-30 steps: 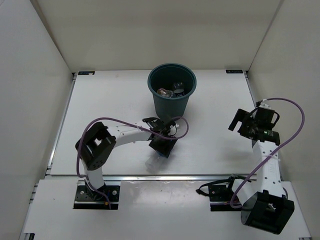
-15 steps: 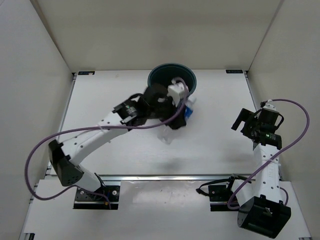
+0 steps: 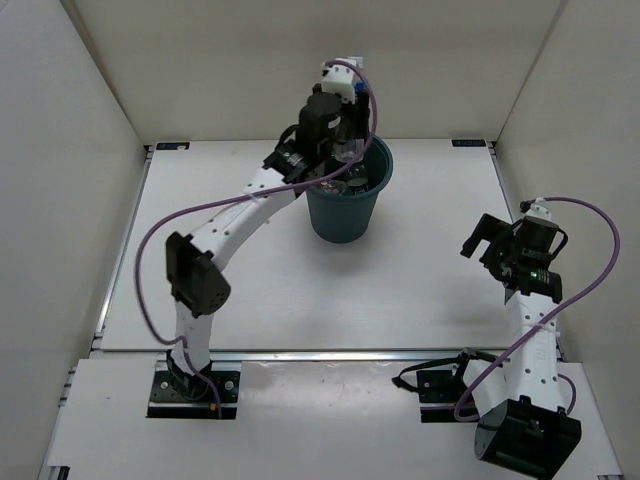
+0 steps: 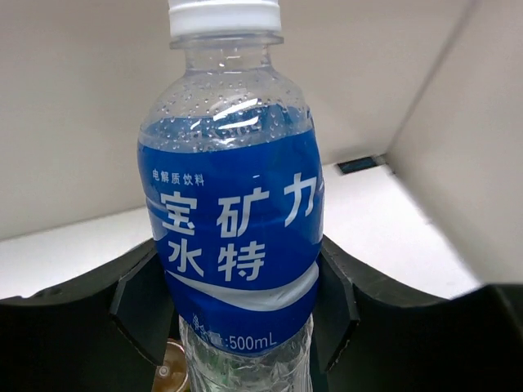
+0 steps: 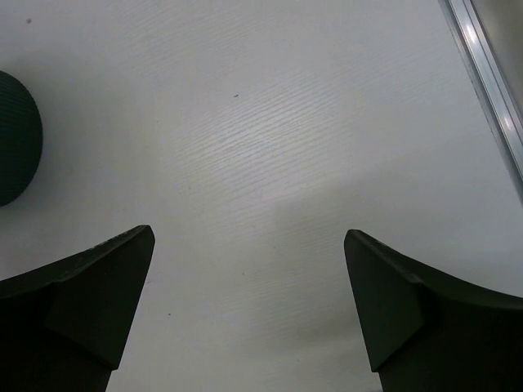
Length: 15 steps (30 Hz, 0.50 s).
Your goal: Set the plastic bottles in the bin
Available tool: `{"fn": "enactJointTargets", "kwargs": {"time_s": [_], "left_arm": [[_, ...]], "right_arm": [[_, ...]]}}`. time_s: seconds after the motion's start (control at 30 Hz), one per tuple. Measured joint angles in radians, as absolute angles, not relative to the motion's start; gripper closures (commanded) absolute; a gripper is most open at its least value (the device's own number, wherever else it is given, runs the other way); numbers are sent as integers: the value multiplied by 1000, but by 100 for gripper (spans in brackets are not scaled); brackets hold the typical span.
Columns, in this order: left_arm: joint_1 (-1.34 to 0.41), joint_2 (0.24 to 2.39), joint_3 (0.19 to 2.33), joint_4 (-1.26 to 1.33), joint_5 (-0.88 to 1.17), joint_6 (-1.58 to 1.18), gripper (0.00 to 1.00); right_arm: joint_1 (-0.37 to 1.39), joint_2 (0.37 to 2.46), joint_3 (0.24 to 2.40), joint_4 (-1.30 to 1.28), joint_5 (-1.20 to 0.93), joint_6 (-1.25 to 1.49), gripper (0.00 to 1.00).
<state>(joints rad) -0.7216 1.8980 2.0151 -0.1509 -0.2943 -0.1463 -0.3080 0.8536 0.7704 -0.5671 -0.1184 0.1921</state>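
Note:
My left gripper (image 3: 338, 140) is shut on a clear bottle with a blue label and white cap (image 4: 233, 220), held upright between the black fingers (image 4: 337, 294). In the top view the bottle (image 3: 350, 152) hangs over the mouth of the dark teal bin (image 3: 345, 215), near its back rim. Other bottles lie inside the bin (image 3: 362, 184), partly hidden by the arm. My right gripper (image 3: 478, 240) is open and empty over bare table at the right; the wrist view shows its gap (image 5: 249, 286) and the bin's side (image 5: 16, 139) at the left edge.
White walls enclose the table on three sides; the back wall stands close behind the bin. A metal rail (image 5: 482, 90) runs along the table's right edge near my right gripper. The left arm stretches diagonally from its base up to the bin.
My left arm has lifted the blue-label bottle from the table in front of the bin up and back, to above the bin's mouth. The right arm has barely moved.

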Motion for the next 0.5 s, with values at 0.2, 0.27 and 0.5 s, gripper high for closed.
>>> {"fn": "enactJointTargets", "kwargs": {"time_s": [0.2, 0.27, 0.5], "left_arm": [[-709, 2037, 2051, -245, -377, -164, 2], [-693, 1995, 1972, -263, -377, -189, 2], [-651, 1786, 1909, -458, -384, -245, 1]], "right_arm": [[-290, 866, 771, -558, -114, 192, 1], [-289, 866, 771, -554, -114, 191, 1], [-290, 933, 821, -574, -84, 188, 1]]}}
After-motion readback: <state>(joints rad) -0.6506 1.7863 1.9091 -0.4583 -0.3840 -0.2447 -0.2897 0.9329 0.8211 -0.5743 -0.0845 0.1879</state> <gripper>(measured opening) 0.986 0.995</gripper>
